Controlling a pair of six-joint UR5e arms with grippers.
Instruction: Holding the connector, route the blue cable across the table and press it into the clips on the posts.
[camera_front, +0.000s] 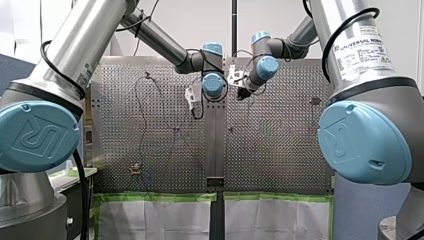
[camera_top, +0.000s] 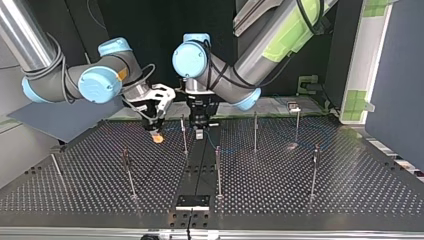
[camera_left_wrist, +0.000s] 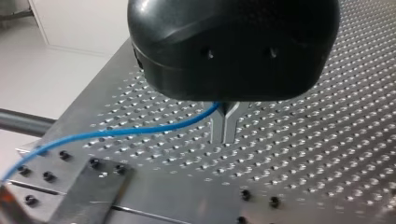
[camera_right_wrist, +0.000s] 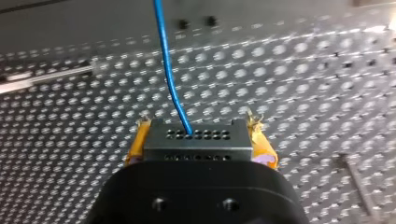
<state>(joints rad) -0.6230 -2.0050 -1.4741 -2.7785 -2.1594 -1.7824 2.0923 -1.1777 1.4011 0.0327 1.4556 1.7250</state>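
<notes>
Right now my right claw (camera_right_wrist: 198, 133) is clamped on the connector (camera_right_wrist: 196, 145), its yellow pads (camera_right_wrist: 137, 144) squeezing the dark block from both sides, high over the counter (camera_right_wrist: 303, 93). The blue cable (camera_right_wrist: 170, 79) leaves the connector's face and runs straight ahead until it is cut off from view. My left claw (camera_left_wrist: 225, 126) is narrow. Its metal fingers stand pressed together with only a slit between them, and the cable is caught in the fork at their root, where the black body hides the rest. From across the counter both claws hang close together near a thin post (camera_top: 184, 135). There the cable shows only as a faint blue trace, and I cannot make out the clips on the posts.
</notes>
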